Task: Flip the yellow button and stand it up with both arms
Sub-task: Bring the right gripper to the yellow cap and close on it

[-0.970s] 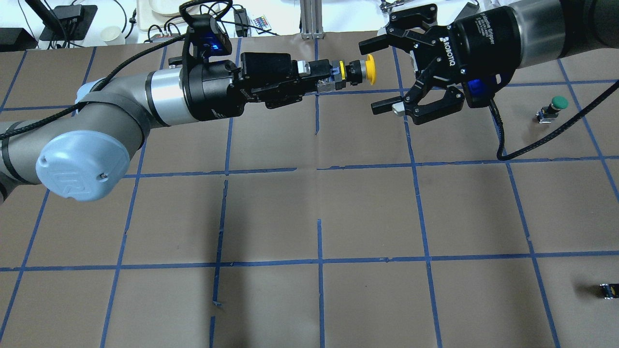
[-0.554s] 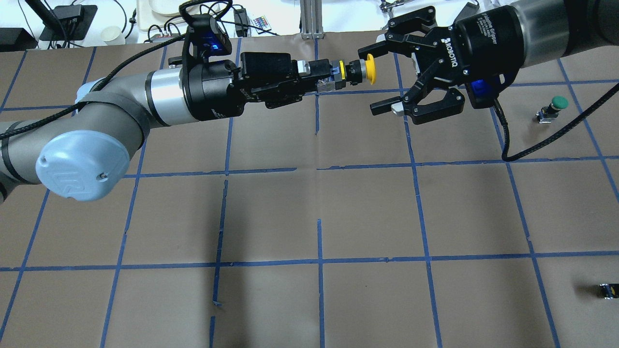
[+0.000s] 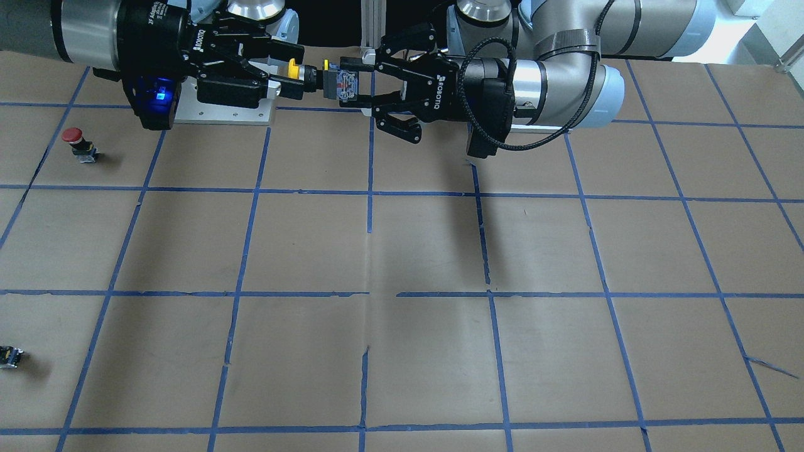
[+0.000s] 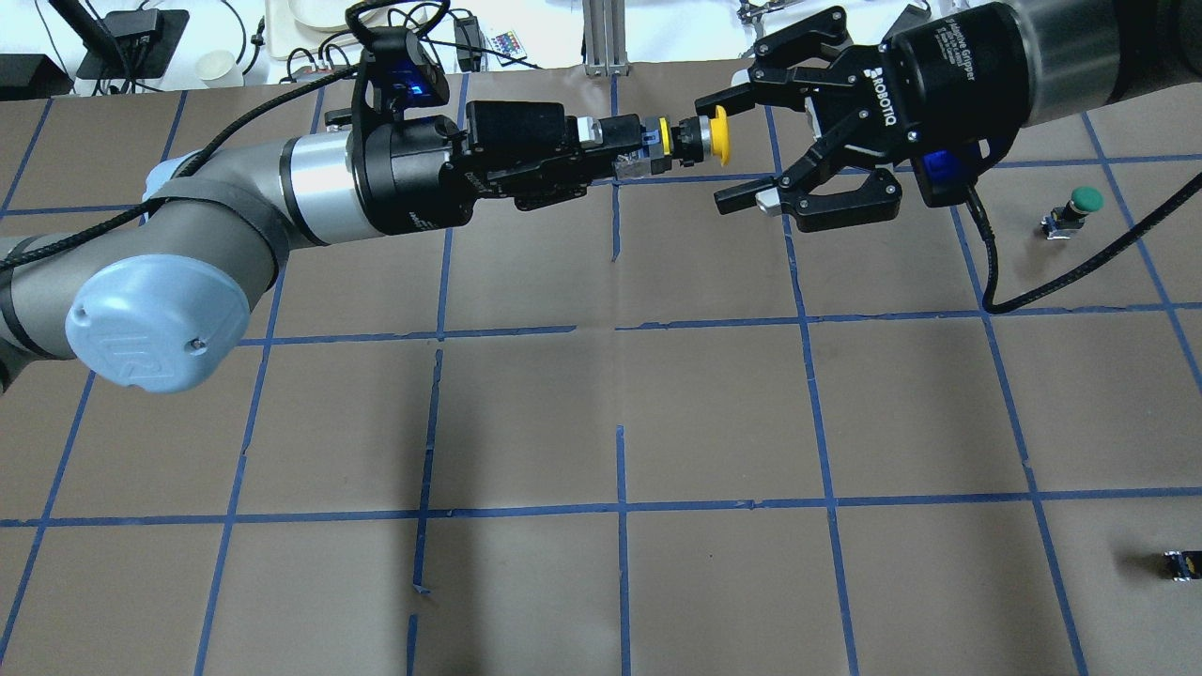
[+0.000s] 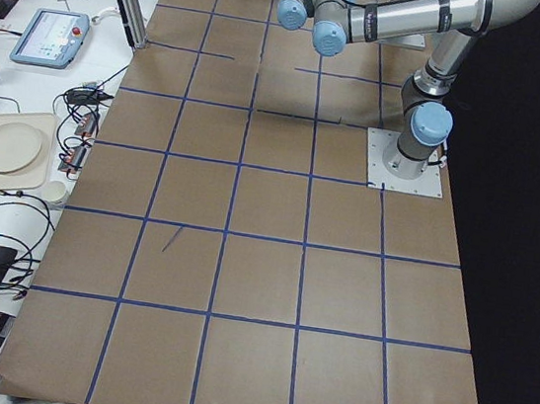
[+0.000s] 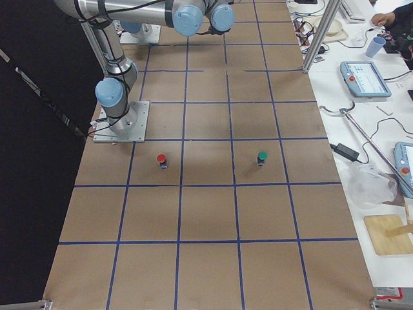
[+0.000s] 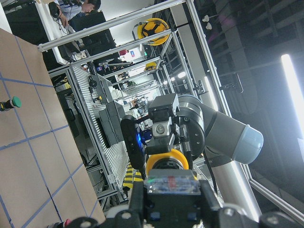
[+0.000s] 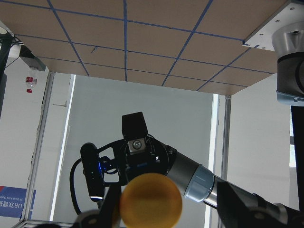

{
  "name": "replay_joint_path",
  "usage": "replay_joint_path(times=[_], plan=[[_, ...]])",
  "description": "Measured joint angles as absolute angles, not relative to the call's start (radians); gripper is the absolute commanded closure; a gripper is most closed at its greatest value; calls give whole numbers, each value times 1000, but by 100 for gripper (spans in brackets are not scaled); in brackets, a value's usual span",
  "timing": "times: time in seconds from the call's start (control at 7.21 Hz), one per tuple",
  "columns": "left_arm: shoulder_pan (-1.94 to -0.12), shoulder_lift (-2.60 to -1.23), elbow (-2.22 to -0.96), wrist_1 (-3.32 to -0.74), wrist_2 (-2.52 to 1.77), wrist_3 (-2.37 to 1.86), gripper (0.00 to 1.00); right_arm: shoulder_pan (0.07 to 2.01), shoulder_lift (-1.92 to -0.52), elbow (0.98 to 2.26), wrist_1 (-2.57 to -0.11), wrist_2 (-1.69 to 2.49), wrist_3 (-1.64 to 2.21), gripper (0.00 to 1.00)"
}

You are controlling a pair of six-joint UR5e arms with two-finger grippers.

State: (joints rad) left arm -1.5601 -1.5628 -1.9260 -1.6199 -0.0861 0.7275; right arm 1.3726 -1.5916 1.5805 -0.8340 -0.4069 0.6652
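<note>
While in left jaws, yellow button (image 4: 697, 137) aloft

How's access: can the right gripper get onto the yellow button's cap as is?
Likely yes. The left gripper holds the yellow button by its body in mid-air, cap facing the right gripper, whose open fingers bracket the cap; nothing sits between.

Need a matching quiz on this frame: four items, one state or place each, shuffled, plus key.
Items
1. yellow button
2. left end effector
3. right end effector
4. green button

States
A. on the table, apart from both arms
B. open, fingers either side of the button's cap
C. held level in the air
D. shut on the button's body

Pairs: 1-C, 2-D, 3-B, 4-A
</note>
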Motion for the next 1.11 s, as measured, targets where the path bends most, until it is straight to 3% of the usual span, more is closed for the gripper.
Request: replay_joint_path(times=[0.14, 0.28, 0.42, 0.69, 0.83, 0.97, 1.11], plan=[[-1560, -1562, -1926, -1620, -86, 727, 98, 1373, -1593, 1582, -833, -405, 666, 56], [-1560, -1561, -1927, -1620, -86, 727, 98, 1372, -1593, 1584, -833, -404, 665, 75], [-1560, -1563, -1927, -1620, -86, 727, 98, 1371, -1594, 1586, -833, -404, 664, 87], [-1560, -1564, -1926, -1620, -87, 727, 98, 1371, -1595, 1586, -827, -402, 663, 95], [-1560, -1563, -1926, -1620, -87, 727, 86, 1371, -1595, 1585, -818, -401, 662, 95], [-1560, -1563, -1926, -1620, -87, 727, 53, 1371, -1595, 1582, -812, -400, 662, 96], [-1560, -1563, -1926, -1620, -86, 727, 3, 1371, -1595, 1580, -810, -400, 662, 97]])
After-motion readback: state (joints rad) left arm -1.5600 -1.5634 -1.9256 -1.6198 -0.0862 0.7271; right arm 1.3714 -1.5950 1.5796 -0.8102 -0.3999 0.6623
